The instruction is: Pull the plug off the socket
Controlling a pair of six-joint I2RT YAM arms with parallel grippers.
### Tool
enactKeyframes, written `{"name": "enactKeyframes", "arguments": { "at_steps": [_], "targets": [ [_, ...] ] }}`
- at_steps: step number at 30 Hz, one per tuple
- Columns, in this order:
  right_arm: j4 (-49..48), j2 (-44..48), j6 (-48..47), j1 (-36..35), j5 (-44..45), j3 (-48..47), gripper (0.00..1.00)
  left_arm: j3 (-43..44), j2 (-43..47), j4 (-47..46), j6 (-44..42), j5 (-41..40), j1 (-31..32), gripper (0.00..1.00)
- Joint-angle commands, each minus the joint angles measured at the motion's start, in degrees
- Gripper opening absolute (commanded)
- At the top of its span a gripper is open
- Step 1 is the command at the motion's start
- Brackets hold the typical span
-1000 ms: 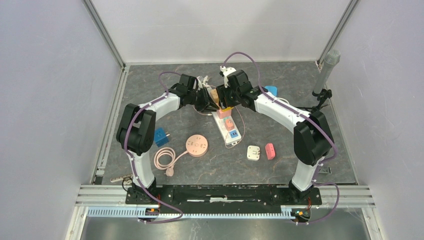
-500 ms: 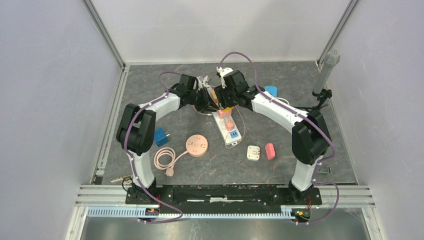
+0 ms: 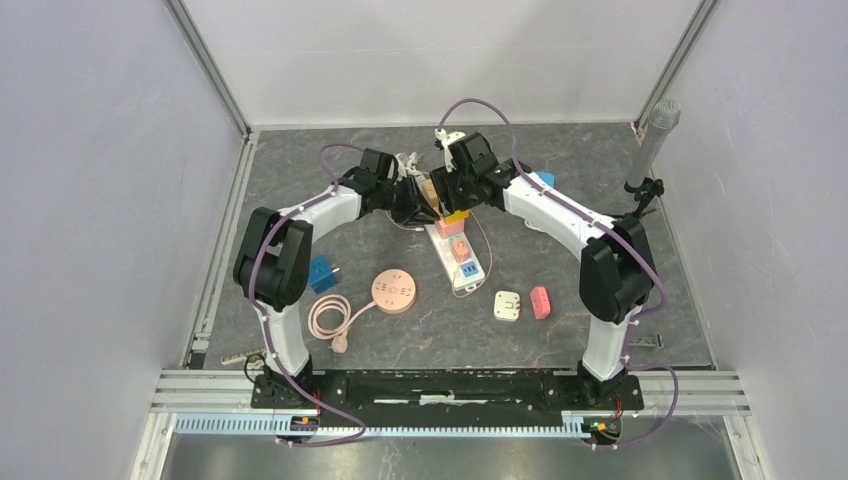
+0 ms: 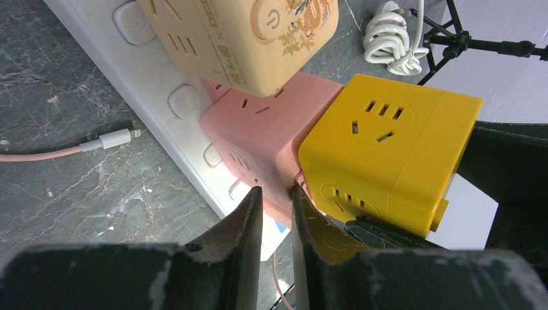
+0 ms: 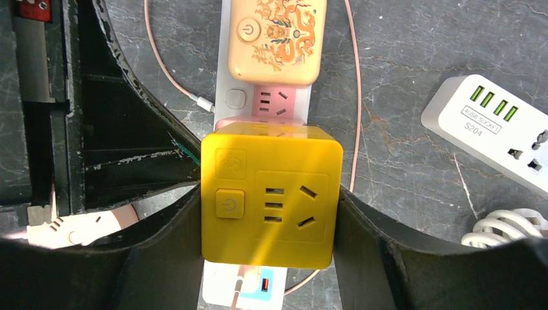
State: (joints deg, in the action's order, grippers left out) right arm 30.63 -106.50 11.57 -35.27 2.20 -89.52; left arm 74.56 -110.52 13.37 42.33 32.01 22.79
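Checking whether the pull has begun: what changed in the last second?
The right arm's elbow swung left and its wrist edged left; the right gripper stays clamped on the yellow cube adapter, which barely shifted. The left gripper, pink cube adapter and power strip stayed put.

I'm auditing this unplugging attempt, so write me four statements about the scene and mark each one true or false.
1. The right end effector clamps the yellow cube-shaped plastic adapter by two opposite sides. True.
2. The cream plastic adapter with a dragon print lies loose on the tabletop. False: it sits on the white plastic power strip.
3. A pink cube-shaped plastic adapter sits between the cream adapter and the yellow one. True.
4. In the top view, the round pink plastic cable reel lies right of the power strip. False: it lies to its left.
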Motion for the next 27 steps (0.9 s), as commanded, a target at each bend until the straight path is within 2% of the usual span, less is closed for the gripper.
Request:
{"name": "enactKeyframes", "arguments": {
  "at_steps": [1,6,11,13,17,22,27],
  "targets": [
    [-4.6,4.2,-0.4,0.6,-2.0,-10.3,0.00,-3.9,-6.7,13.9,-5.9,-14.6,0.9,0.28],
    [-7.2,5.8,0.5,0.9,-6.2,-9.5,0.00,-3.2,-6.8,15.4,-6.0,-15.9,0.9,0.28],
    [-8.9,6.8,0.9,1.0,-6.2,-7.2,0.00,-2.5,-6.6,15.4,-6.1,-15.8,0.9,0.28],
    [-10.1,7.0,-1.2,0.6,-7.8,-6.2,0.00,-2.2,-6.8,15.4,-6.1,-15.7,0.9,0.28],
    [-8.4,6.2,-8.2,-4.0,0.8,-6.2,0.00,-1.9,-7.2,15.4,-5.8,-15.7,0.9,0.28],
    [-8.2,7.0,-5.9,-3.9,4.0,-5.5,0.00,-1.6,-7.7,16.2,-6.0,-16.1,0.9,0.28],
    [-11.8,10.7,-0.7,1.1,-1.9,-4.2,0.00,-1.5,-7.9,16.4,-6.2,-16.5,0.9,0.28]
  ]
}}
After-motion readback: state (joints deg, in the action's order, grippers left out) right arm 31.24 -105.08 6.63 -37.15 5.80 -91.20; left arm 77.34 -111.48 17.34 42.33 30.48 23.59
